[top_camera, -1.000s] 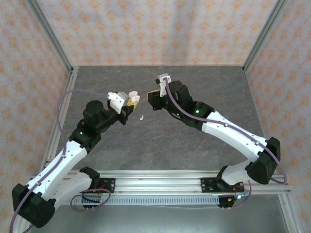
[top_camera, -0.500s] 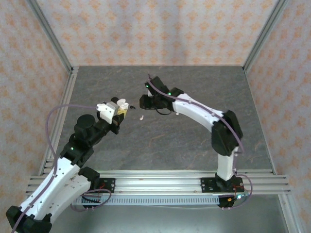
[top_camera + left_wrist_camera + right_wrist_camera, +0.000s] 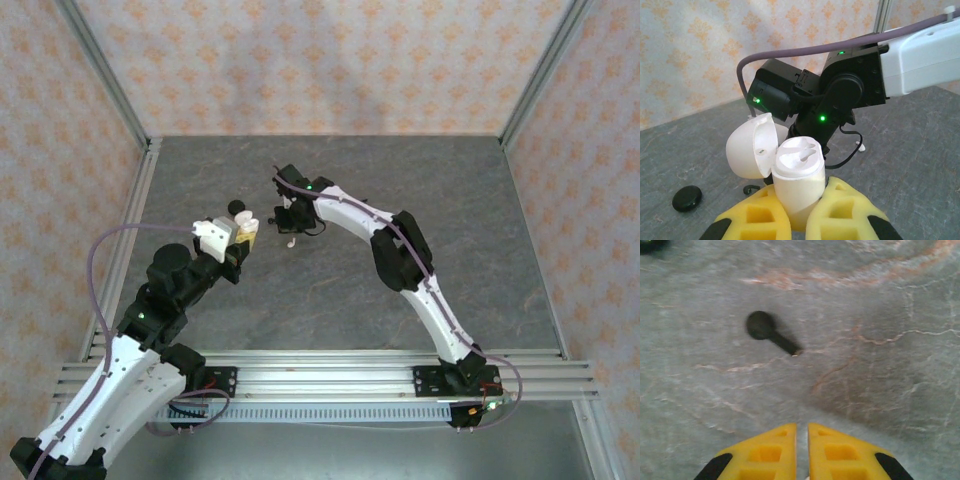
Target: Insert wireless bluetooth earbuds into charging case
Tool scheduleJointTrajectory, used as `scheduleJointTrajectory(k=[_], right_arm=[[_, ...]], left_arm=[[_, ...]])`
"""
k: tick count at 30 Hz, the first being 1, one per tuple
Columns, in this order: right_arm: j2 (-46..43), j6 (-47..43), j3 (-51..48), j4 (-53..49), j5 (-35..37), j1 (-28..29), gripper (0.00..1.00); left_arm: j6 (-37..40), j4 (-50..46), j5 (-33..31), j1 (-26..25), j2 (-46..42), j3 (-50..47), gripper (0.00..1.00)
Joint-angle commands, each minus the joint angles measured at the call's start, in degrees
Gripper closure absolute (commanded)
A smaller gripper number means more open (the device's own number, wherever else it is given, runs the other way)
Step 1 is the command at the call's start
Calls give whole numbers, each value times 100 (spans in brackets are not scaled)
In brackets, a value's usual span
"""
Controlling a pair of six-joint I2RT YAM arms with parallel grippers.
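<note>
The left gripper [image 3: 800, 212] pinches the open white charging case [image 3: 797, 172] upright. The right gripper [image 3: 801, 432], jaws nearly pressed together, hangs over a black earbud [image 3: 771, 332] lying on the table [image 3: 880, 300], a white earbud [image 3: 290, 242] nearby.

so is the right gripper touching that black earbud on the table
Apart. The right wrist view shows a stretch of bare table between the right gripper and the black earbud lying ahead of it.

A grey, stone-veined worktop [image 3: 320, 300] spreads across the centre. Cream walls [image 3: 320, 60] printed with orange flowers enclose it from nine through twelve to three o'clock. Aluminium rails [image 3: 330, 365] cross at six o'clock.
</note>
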Motion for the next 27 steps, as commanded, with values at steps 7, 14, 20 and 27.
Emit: scheduleJointTrajectory(k=[7,14,20,27], right_arm=[[37,-720,-218,-819,-408,-240,86],[-517,-929,-1251,-589,-780,-178,86],[-820,-1103,-1716,-639,-882,121,86],[-1388,-699,-2428,-297,-1088,342,86]], left_arm=[[-73,58,-30,-30,39,-147,100],[-65,198,50,-30,228,-140,100],[-67,229,60,-31,300,-130,100],[-84,120,19,-26,181,-135,100]])
